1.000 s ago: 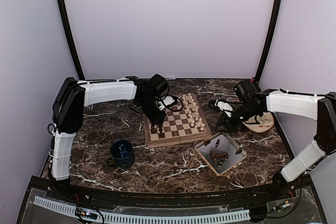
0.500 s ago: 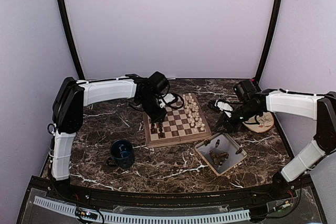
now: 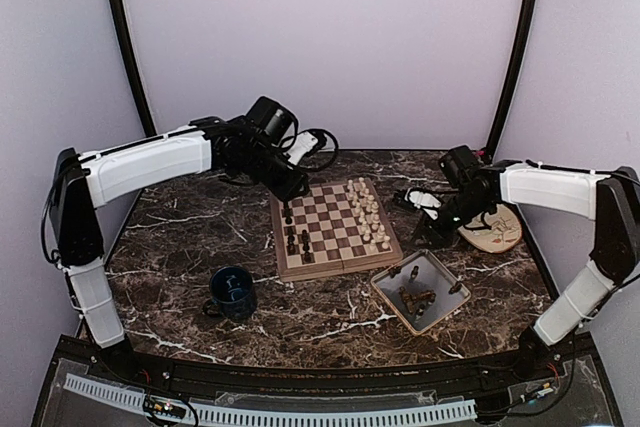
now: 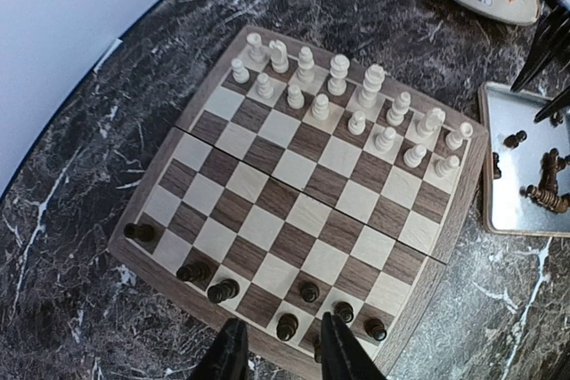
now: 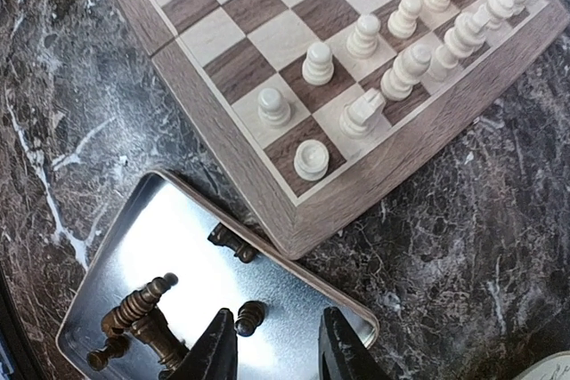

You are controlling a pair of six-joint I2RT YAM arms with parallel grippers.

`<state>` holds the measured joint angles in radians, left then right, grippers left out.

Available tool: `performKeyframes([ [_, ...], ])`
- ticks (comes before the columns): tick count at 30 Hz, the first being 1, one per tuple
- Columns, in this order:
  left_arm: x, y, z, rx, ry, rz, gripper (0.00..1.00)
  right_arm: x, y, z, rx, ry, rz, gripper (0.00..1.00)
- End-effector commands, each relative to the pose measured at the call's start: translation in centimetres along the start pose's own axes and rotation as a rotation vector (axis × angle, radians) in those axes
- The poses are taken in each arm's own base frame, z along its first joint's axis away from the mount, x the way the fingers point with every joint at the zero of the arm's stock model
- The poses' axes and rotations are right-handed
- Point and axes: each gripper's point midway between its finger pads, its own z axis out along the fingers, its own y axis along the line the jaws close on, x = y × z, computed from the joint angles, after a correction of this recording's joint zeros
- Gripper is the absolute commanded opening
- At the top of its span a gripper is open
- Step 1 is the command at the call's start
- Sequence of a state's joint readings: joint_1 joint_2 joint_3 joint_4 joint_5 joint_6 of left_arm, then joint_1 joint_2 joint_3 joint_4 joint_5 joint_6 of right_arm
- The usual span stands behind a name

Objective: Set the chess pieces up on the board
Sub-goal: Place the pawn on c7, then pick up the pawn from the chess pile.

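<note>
The board (image 3: 335, 232) lies mid-table. Cream chess pieces (image 4: 356, 100) fill two rows on its right side (image 3: 368, 212). Several dark pieces (image 4: 287, 327) stand along the left side (image 3: 297, 239). My left gripper (image 4: 283, 358) hovers open and empty above that dark edge, near the board's far-left corner (image 3: 290, 197). More dark pieces (image 5: 134, 309) lie in the grey tray (image 5: 169, 229). Over the tray's far corner my right gripper (image 5: 278, 353) stands open with nothing in it. A dark pawn (image 5: 248, 316) lies just beside its left finger (image 5: 214, 349).
The tray (image 3: 385, 297) sits off the board's near-right corner. A round beige plate (image 3: 495, 232) lies under the right arm at the right. A dark blue mug (image 3: 233, 292) stands near the board's near-left corner.
The left arm has risen and drawn back from the board's dark rows toward the far-left corner, its jaws spreading. The right gripper has barely shifted.
</note>
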<state>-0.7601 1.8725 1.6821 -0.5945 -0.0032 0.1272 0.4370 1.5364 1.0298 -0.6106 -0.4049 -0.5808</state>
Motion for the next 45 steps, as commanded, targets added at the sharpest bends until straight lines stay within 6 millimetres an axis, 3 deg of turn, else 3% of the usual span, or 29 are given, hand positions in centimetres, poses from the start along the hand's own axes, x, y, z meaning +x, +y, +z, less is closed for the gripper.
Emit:
performKeyframes([
  [1,-0.9,1.9,-2.4,-0.083,-0.124,-0.026,0.31,2.1,0.4,1.8,-0.028,0.132,-0.003,0.33],
  [5,0.6,2.8,-2.1,-0.093,-0.094,-0.053,0.32,2.8,1.2,2.9,-0.062,0.189,-0.015,0.36],
  [16,0.8,2.7,-2.0,-0.088,-0.087,-0.054,0.32,4.7,2.0,4.3,-0.081,0.284,-0.009,0.32],
  [24,0.9,2.4,-1.7,-0.073,-0.081,-0.056,0.32,5.5,2.1,4.3,-0.082,0.313,0.004,0.19],
  [30,1.0,2.3,-1.6,-0.064,-0.076,-0.056,0.32,6.0,2.2,4.5,-0.082,0.327,0.011,0.20],
  [35,0.8,2.2,-1.8,-0.061,-0.078,-0.055,0.32,6.1,2.1,4.7,-0.082,0.331,0.018,0.18],
  [40,0.9,2.0,-1.7,-0.054,-0.075,-0.053,0.32,5.8,2.4,4.4,-0.104,0.327,0.022,0.07],
  [45,0.9,1.7,-1.7,-0.050,-0.072,-0.046,0.32,5.1,3.0,3.8,-0.162,0.302,0.035,0.05],
])
